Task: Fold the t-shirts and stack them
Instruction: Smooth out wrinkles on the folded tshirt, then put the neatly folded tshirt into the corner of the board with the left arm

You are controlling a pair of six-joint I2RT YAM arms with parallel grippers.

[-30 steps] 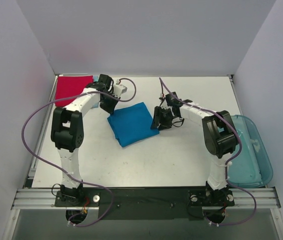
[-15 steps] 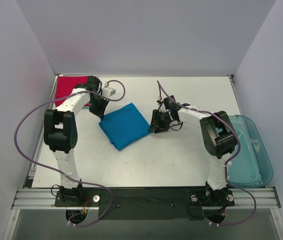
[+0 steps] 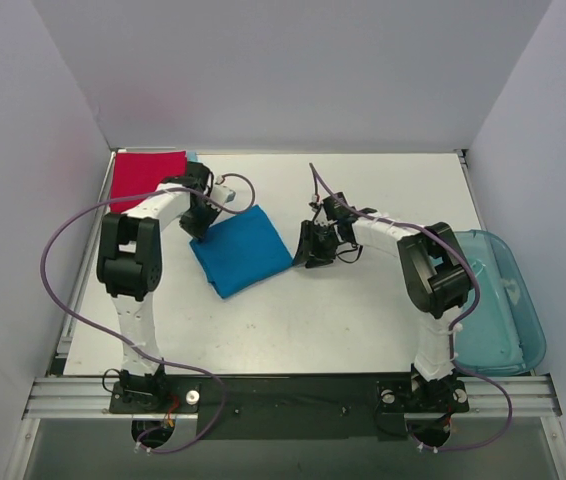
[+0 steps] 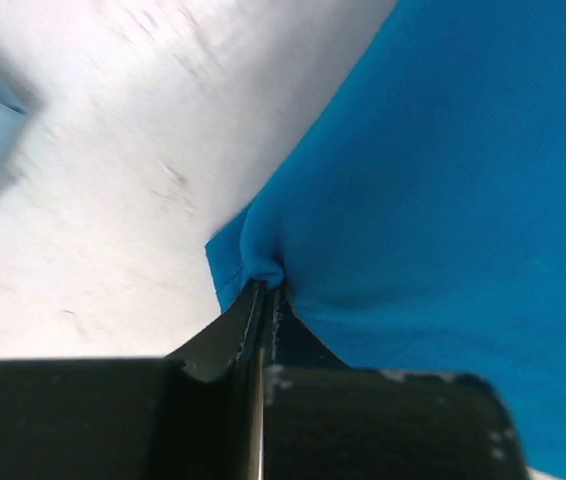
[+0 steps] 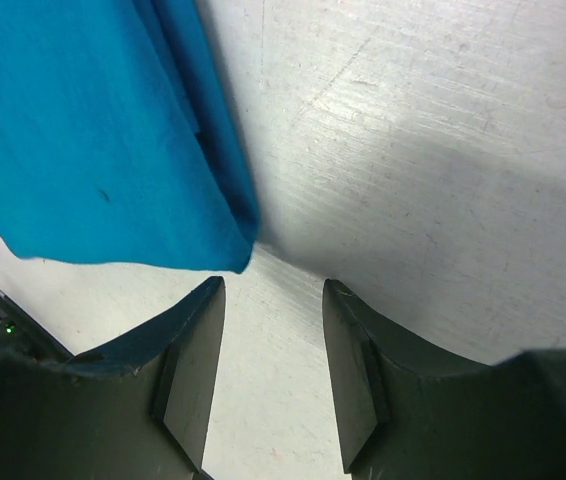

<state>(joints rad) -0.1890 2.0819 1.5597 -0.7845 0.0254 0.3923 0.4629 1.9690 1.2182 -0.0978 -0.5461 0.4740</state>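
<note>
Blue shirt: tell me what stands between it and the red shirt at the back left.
Nothing visible lies between them; only the left arm itself crosses that gap, its pincer shut on the blue shirt's corner.

The blue t-shirt (image 3: 243, 250) lies folded between left hand (image 3: 196, 226) and right hand (image 3: 302, 249), red t-shirt (image 3: 146, 175) far-left.

The worktop (image 3: 363, 310) is lit brightly and evenly, and only soft shadows are cast. The left wrist view is smeared by blur at its upper left.
</note>
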